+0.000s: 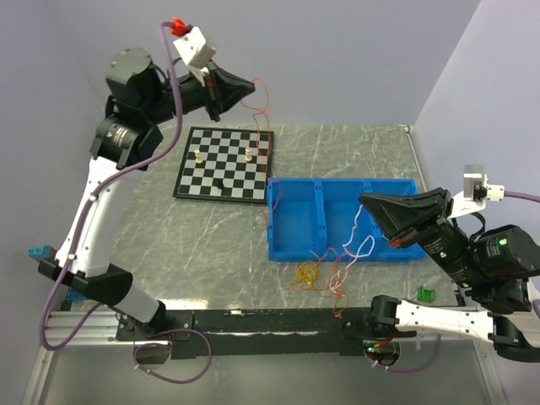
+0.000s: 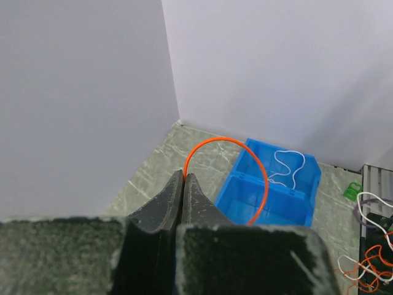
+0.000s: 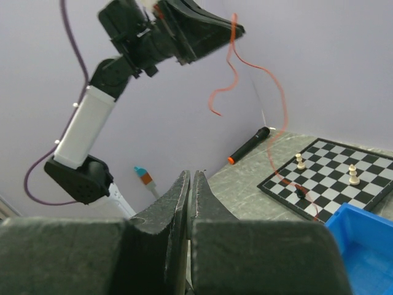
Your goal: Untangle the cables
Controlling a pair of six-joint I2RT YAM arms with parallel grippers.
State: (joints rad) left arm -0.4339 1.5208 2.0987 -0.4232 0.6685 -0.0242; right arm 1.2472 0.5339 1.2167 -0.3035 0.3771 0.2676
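Note:
My left gripper is raised high at the back, over the chessboard. It is shut on a thin red-orange cable that hangs down past the board towards the blue bin. In the left wrist view the cable arcs out from the shut fingertips. My right gripper is over the bin, shut on a white cable that trails to a tangle of yellow, orange and red cables on the table in front of the bin. In the right wrist view a pale strip shows between the fingers.
A blue three-compartment bin sits right of centre. A chessboard with a few pieces lies at the back left. A small green object lies at the front right. A black microphone lies near the back wall.

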